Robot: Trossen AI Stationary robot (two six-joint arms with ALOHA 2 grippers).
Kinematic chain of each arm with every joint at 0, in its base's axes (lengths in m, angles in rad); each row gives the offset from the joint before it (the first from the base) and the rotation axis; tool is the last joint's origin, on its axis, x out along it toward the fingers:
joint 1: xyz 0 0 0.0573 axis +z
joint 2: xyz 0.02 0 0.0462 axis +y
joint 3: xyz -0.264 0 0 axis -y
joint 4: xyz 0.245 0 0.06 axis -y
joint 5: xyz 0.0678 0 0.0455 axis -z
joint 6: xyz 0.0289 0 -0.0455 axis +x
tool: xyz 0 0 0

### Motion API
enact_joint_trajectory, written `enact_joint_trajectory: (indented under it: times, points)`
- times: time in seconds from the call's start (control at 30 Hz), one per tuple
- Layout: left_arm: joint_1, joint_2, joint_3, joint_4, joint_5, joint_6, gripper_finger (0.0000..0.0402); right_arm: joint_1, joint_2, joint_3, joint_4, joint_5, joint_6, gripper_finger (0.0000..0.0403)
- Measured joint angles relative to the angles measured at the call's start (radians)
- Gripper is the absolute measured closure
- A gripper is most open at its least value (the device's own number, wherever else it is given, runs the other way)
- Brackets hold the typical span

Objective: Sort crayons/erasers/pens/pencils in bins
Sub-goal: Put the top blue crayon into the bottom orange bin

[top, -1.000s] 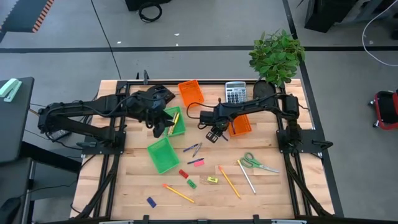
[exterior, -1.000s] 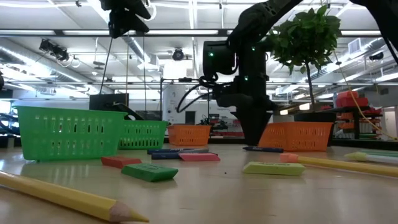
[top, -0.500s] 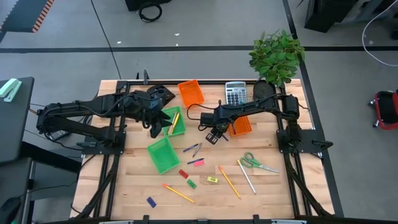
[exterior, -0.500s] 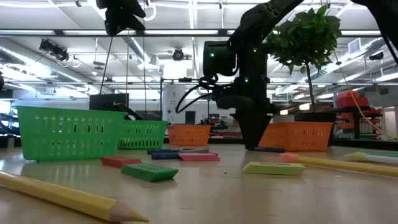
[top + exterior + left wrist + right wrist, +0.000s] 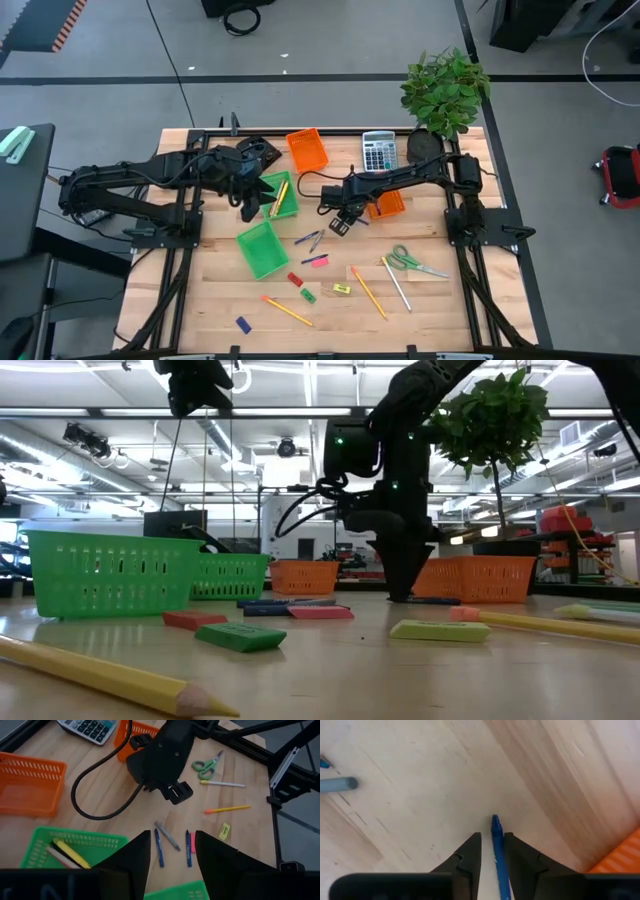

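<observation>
My right gripper point(image 5: 336, 221) points down at the table's middle, beside an orange bin point(image 5: 385, 203), with a blue pen point(image 5: 496, 847) between its fingertips. My left gripper point(image 5: 172, 852) hangs open and holds nothing above the far green bin point(image 5: 280, 195), which holds yellow pencils. Three more pens point(image 5: 314, 240) and a pink eraser point(image 5: 320, 261) lie flat on the wood. A second green bin point(image 5: 260, 248) and a second orange bin point(image 5: 307, 148) stand on the table. Red point(image 5: 295, 279), green point(image 5: 308, 295), yellow point(image 5: 342, 289) and blue point(image 5: 242, 324) erasers lie nearer the front. My right gripper has the blue pen's shaft point(image 5: 497, 862), a little behind its tip, between its two fingers. The fingers come from above, pointing down, and lie across the pen. The pen lies flat on the table point(image 5: 430, 600).
A grey calculator point(image 5: 378, 150) and a potted plant point(image 5: 445, 90) stand at the far right. Green-handled scissors point(image 5: 410, 262), a white stick point(image 5: 396, 284) and loose yellow pencils point(image 5: 368, 292) point(image 5: 287, 310) lie toward the near edge.
</observation>
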Motion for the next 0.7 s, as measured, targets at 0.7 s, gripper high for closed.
enact_joint_trajectory:
  times: [0.7]
  points:
    - [0.0, 0.0, 0.0, -0.032, -0.004, 0.088, 0.0241, 0.015, -0.004, -0.017, 0.047, -0.046, 0.025, 0.0362]
